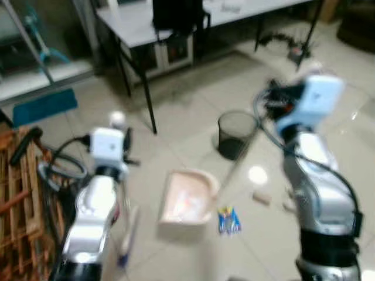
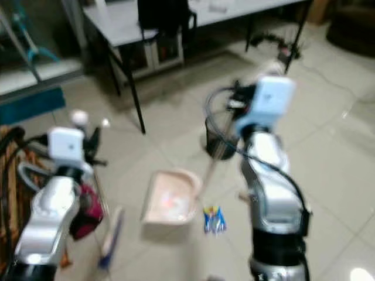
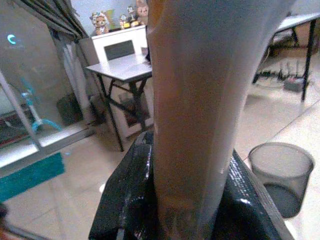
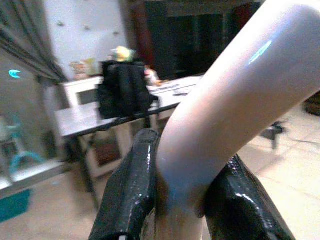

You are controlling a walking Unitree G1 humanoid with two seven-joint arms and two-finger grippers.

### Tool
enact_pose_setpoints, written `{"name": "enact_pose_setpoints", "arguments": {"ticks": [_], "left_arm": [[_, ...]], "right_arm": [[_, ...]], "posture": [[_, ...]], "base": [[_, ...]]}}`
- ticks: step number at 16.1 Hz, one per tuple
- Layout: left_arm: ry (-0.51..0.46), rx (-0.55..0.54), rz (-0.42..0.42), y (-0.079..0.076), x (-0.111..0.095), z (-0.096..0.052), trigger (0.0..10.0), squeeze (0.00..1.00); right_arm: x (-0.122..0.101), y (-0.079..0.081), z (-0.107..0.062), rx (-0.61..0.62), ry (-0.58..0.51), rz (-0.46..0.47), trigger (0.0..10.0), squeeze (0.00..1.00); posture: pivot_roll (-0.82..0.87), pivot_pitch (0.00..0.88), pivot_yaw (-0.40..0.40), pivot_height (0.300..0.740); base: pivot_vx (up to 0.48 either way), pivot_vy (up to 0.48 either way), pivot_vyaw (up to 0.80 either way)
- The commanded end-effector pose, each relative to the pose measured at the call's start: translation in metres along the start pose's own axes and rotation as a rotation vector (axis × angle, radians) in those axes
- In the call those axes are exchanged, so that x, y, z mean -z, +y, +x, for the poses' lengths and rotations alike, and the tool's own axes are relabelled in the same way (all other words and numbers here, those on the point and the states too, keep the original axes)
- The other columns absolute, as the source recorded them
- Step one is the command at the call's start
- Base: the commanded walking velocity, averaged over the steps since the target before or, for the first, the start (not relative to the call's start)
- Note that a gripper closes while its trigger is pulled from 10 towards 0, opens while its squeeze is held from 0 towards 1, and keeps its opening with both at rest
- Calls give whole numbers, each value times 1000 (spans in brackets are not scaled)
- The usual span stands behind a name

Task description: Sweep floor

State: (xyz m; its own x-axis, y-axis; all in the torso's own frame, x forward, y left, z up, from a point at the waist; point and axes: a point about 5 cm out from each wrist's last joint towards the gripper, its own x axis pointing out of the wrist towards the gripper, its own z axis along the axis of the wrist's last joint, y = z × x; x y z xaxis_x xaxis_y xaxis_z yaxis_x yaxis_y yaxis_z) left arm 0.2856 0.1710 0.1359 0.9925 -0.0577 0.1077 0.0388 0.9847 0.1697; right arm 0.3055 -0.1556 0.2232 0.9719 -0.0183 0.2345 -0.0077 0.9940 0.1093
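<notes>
Presently the left pincer is seen pinched around a broom handle, thick and orange-brown in the left wrist view. The right pincer is pinched on the curved pale handle of a long-handled dustpan, whose thin shaft runs down to the pink pan.

The pan hangs just above the tiled floor between the two arms. Just beside it, at 3 o'clock, a blue-and-yellow wrapper lies. A pale scrap sits farther toward 3 o'clock. A black mesh wastebasket stands at 1 o'clock from the pan, near a folding tabletop.

Judgement: both tools are likely light, stiff and smooth, so twisting in the grip is possible. Hold is best kept high on the handles. The head views are blurred.
</notes>
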Motion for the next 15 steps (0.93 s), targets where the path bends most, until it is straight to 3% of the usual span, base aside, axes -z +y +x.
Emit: {"name": "enact_pose_setpoints", "arguments": {"ticks": [1, 15], "left_arm": [[-37, -22, 21, 8, -8, 2, 10000, 0], [-32, -23, 24, 9, -5, 2, 10000, 0]], "right_arm": [[-10, 11, 0, -35, -61, 20, 10000, 0], [-7, 11, 0, -34, -56, 24, 10000, 0]], "posture": [[-5, 26, 47, 740], [-7, 34, 44, 740]], "base": [[469, 0, 0], [469, 0, 0]]}}
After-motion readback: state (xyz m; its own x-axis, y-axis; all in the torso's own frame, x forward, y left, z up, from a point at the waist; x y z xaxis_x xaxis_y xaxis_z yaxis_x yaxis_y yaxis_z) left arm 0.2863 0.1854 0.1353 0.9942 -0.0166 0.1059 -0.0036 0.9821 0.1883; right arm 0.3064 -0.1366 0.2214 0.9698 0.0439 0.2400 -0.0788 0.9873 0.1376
